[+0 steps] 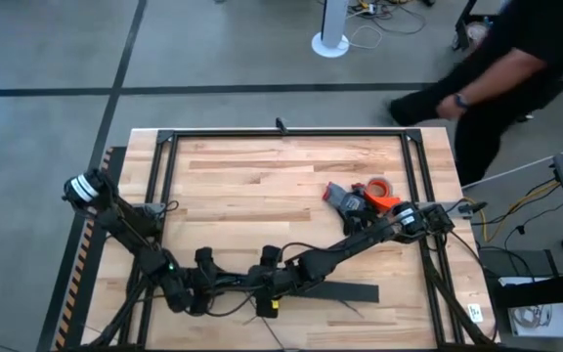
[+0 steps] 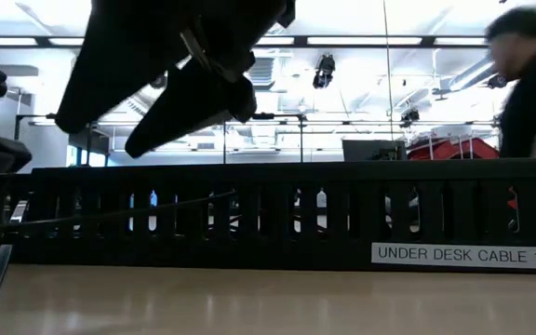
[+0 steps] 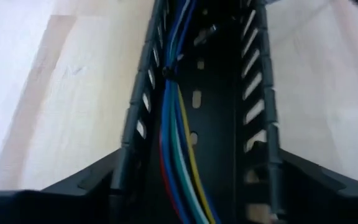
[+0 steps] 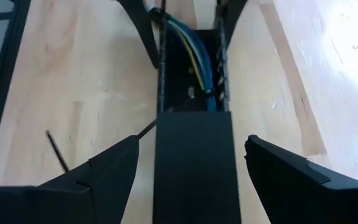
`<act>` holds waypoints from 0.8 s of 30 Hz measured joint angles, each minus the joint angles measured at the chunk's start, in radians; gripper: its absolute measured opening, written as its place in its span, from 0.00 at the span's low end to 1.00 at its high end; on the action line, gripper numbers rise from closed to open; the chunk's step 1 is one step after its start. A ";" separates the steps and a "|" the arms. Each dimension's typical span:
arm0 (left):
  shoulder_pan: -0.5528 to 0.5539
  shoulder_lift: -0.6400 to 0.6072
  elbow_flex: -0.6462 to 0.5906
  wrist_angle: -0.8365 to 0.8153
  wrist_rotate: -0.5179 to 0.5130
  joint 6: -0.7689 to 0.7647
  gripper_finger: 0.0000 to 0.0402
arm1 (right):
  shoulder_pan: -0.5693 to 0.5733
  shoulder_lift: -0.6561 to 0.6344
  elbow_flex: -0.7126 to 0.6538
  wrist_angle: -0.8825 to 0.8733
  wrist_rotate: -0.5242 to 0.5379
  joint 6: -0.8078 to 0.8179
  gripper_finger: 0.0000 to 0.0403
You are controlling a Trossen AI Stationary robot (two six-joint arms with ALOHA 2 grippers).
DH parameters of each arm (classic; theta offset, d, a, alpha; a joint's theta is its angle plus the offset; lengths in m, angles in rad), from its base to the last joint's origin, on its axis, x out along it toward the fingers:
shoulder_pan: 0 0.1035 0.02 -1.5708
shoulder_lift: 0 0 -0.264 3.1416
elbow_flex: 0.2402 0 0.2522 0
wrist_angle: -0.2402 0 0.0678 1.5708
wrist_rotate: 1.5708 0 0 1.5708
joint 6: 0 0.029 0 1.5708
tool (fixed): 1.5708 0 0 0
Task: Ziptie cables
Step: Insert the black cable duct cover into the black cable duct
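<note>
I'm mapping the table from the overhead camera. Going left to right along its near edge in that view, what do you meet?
Left pincer → right pincer → black cable duct lying flat on the wooden table.

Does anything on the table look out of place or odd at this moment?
Nothing is spilled or broken. One loose ziptie lies alone on the wood beside the black duct, apart from the coloured cables inside it. A person is walking close past the table's far right corner.
</note>
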 joint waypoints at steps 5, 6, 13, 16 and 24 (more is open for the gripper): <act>-0.028 0.040 0.000 0.032 -0.025 -0.110 0.58 | 0.004 0.000 0.000 0.007 0.000 -0.035 0.66; -0.035 0.040 0.000 0.044 -0.034 -0.139 0.55 | 0.005 0.000 0.000 0.004 0.000 -0.043 0.66; -0.076 0.040 0.000 0.079 -0.056 -0.176 0.57 | 0.016 0.000 -0.033 0.082 0.040 -0.126 0.66; -0.077 0.040 0.000 0.081 -0.057 -0.175 0.63 | 0.006 -0.001 -0.049 0.132 0.005 -0.118 0.69; -0.079 0.047 0.000 0.076 -0.069 -0.177 0.56 | -0.010 0.000 -0.087 0.158 -0.036 -0.075 0.72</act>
